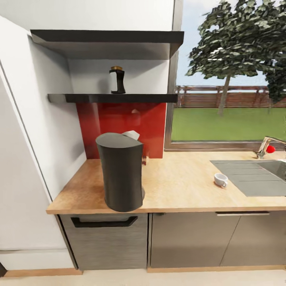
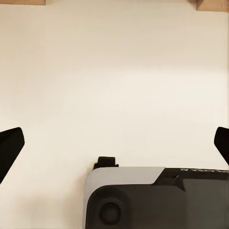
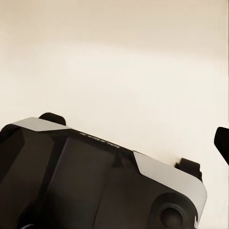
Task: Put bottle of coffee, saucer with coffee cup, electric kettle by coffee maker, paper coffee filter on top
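Tall dark coffee maker (image 1: pixel 120 174) standing near the front edge of the wooden surface (image 1: pixel 178 186), pale object just behind its top. Bottle of coffee (image 1: pixel 116 80) upright on the lower shelf (image 1: pixel 113 97). Coffee cup (image 1: pixel 220 179) well apart, beside the sink (image 1: pixel 254 174). Left pincer (image 2: pixel 114 143) spread wide over pale floor (image 2: pixel 114 71); right pincer (image 3: pixel 224 143): cannot tell.

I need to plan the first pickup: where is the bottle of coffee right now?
In the head view, the bottle of coffee stands upright on the lower wall shelf, above the red backsplash and the tall dark coffee maker.
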`<state>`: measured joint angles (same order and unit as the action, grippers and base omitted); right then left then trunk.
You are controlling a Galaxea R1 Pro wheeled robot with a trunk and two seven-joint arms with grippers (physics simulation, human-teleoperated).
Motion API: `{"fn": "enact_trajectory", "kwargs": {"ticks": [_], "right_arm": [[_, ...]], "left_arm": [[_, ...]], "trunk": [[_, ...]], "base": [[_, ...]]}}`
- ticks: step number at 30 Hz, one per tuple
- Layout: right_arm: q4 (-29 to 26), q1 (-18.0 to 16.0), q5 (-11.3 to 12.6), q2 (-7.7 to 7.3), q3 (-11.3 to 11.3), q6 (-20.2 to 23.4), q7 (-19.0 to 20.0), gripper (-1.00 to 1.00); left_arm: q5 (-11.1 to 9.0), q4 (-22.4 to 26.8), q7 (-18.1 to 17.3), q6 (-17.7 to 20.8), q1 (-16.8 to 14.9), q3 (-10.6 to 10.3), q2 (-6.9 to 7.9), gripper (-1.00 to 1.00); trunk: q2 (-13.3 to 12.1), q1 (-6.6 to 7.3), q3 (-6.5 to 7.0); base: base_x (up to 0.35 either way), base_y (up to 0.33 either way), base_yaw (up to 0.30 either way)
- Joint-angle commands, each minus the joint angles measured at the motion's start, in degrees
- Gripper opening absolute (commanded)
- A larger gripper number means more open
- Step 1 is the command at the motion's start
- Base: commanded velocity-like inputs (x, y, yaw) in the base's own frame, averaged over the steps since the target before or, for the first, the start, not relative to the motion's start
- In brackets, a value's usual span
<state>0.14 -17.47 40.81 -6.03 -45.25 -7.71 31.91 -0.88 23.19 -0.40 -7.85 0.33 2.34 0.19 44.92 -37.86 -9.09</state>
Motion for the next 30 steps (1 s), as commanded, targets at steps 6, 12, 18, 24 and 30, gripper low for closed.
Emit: {"fn": "enact_trajectory", "kwargs": {"ticks": [6,12,18,24,30], "right_arm": [[0.03,-0.04,0.33,-0.03,-0.51,-0.2,0.2,1.0],[0.09,-0.02,0.26,-0.05,-0.54,-0.24,0.08,1.0],[-0.02,-0.05,0.28,-0.06,-0.58,-0.15,0.29,1.0],[0.03,-0.06,0.32,-0.03,-0.55,-0.2,-0.12,1.0],[0.03,-0.04,0.33,-0.04,-0.54,-0.24,-0.17,1.0]], "left_arm": [[-0.09,0.1,-0.04,-0.06,0.02,0.18,-0.02,1.0],[-0.09,0.1,-0.04,-0.06,0.02,0.21,-0.02,1.0],[-0.09,0.2,-0.04,-0.06,0.02,0.19,-0.02,1.0],[-0.18,6.58,-0.15,0.51,0.02,-0.32,0.02,1.0],[-0.18,17.57,-1.44,8.94,0.02,-0.61,-1.54,1.0]], "trunk": [[0.06,-0.01,-0.07],[0.06,-0.01,-0.07],[0.06,-0.01,-0.07],[0.06,-0.01,-0.07],[0.06,-0.01,-0.07]], "base": [[-0.028,-0.127,-0.006],[-0.064,-0.018,-0.001],[-0.017,-0.003,0.0],[-0.001,0.0,0.0],[0.0,0.0,0.0]]}}
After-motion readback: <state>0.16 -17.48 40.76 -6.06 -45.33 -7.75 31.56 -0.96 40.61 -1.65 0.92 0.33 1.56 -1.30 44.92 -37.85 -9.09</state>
